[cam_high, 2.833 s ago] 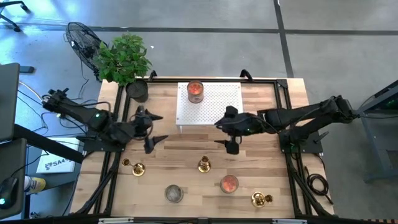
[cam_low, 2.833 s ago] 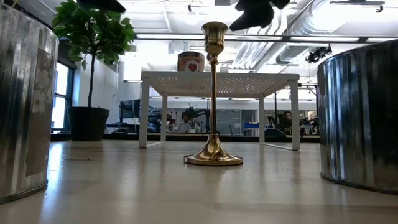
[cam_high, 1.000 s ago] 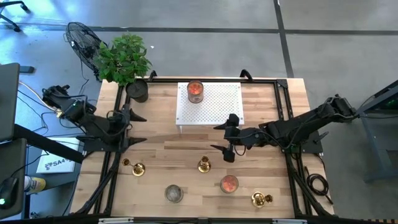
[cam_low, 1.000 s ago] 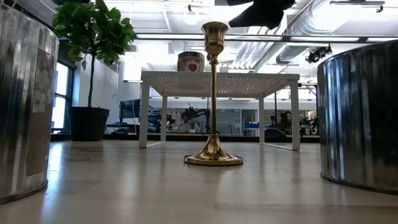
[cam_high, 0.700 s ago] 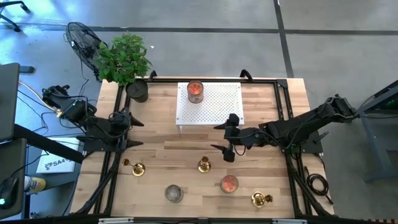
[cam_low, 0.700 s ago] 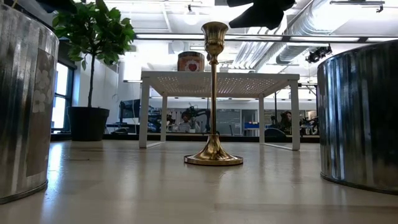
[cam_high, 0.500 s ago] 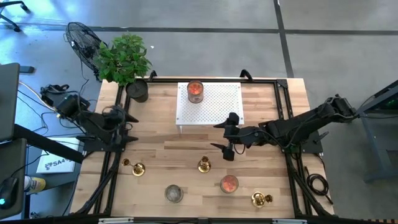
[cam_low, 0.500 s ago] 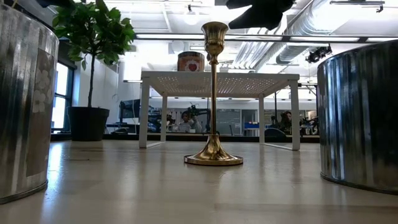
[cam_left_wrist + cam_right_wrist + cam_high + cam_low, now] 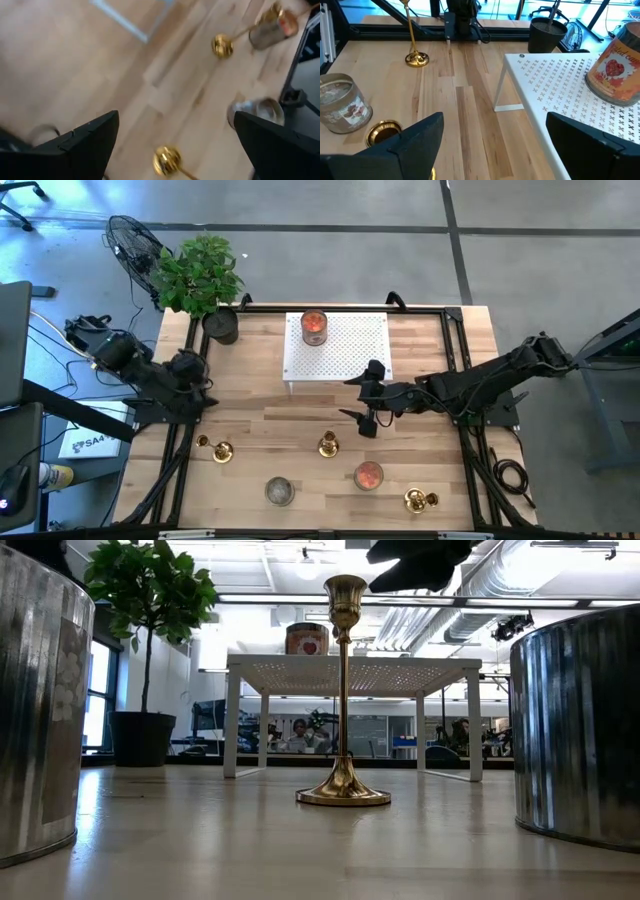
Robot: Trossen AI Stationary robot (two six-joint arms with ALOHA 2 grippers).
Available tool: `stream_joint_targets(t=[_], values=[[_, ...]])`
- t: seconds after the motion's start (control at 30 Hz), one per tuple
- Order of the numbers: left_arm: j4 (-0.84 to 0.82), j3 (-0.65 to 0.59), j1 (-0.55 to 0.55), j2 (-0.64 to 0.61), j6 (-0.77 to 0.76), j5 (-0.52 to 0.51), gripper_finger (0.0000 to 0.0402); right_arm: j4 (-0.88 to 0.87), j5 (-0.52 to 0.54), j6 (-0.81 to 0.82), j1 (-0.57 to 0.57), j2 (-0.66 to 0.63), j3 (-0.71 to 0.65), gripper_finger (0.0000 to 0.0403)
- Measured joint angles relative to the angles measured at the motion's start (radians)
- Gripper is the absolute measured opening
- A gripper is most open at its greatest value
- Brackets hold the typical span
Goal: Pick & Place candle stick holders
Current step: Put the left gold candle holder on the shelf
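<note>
The tall brass candlestick [image 9: 343, 690], just in front of the white perforated stand [image 9: 337, 346], looks rigid, slick and top-heavy, best pinched mid-stem by the wide-open, empty right gripper [image 9: 360, 416] hovering beside it.

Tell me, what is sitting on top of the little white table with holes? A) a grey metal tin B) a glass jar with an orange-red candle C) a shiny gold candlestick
B: the glass jar with an orange-red candle stands on a corner of the small white perforated table, alone there.
</note>
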Motion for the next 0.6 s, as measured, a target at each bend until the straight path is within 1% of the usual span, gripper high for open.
stream_joint_targets(t=[0.07, 0.13, 0.4, 0.6], values=[[-0.002, 0.0, 0.0, 0.022, -0.047, 0.056, 0.0387, 0.002, 0.0, 0.0, 0.0, 0.0, 0.0, 0.0346], [-0.02, 0.0, 0.0, 0.043, -0.08, 0.089, 0.0387, 0.002, 0.0, 0.0, 0.0, 0.0, 0.0, 0.0346], [-0.179, 0.0, 0.0, 0.119, -0.299, 0.197, 0.0387, 0.002, 0.002, 0.001, 0.0, 0.0, 0.0, 0.0346], [-0.165, 0.0, 0.0, 0.178, -0.342, 0.258, 0.0387, 0.002, 0.002, 0.002, 0.0, 0.0, 0.0, 0.0346]])
